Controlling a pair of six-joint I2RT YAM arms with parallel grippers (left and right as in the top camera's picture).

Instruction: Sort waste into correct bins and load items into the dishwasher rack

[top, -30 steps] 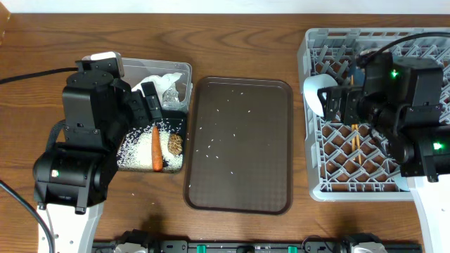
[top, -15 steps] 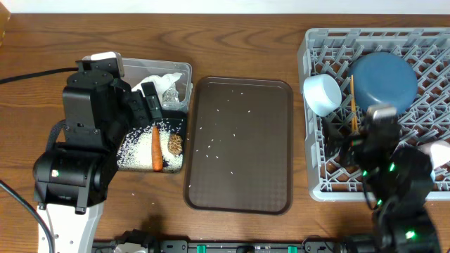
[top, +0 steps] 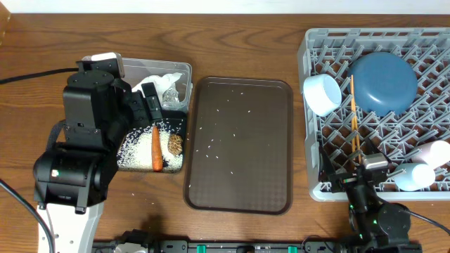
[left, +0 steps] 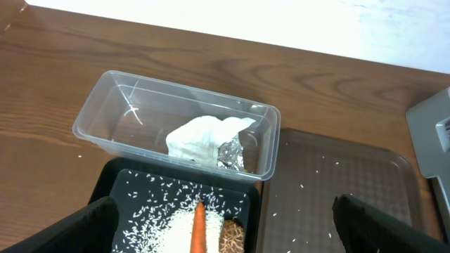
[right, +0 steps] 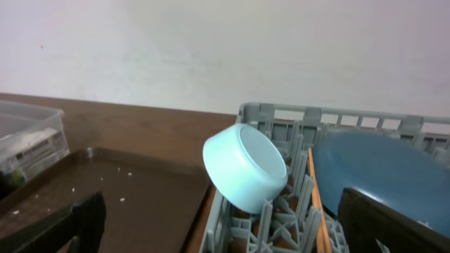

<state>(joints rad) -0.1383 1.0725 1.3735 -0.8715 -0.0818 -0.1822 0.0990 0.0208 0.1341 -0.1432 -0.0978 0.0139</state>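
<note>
Grey plastic dishwasher rack (top: pixel 307 140) at the right of the wooden counter (top: pixel 42 42) carries a dark-blue bowl (top: pixel 383 83) and a pair of wooden chopsticks (top: pixel 353 119) lying along its lattice. A light-blue cup (right: pixel 246 169) is tipped on its side at the rack's left edge. The right pincer (right: pixel 218 211) hovers at the rack's near edge, fingers spread wide and empty. Beyond the dark-brown tray (top: pixel 239 176), the left pincer (left: pixel 223 211) hangs equally wide, holding nothing, above two bins. The clear tub (left: pixel 105 126) contains a crumpled white napkin (left: pixel 204 137). The black bin (left: pixel 140 184) holds rice grains (top: pixel 133 151), a carrot (top: pixel 155 149) and a brown lump (top: pixel 175 143). More grains dot the tray.
</note>
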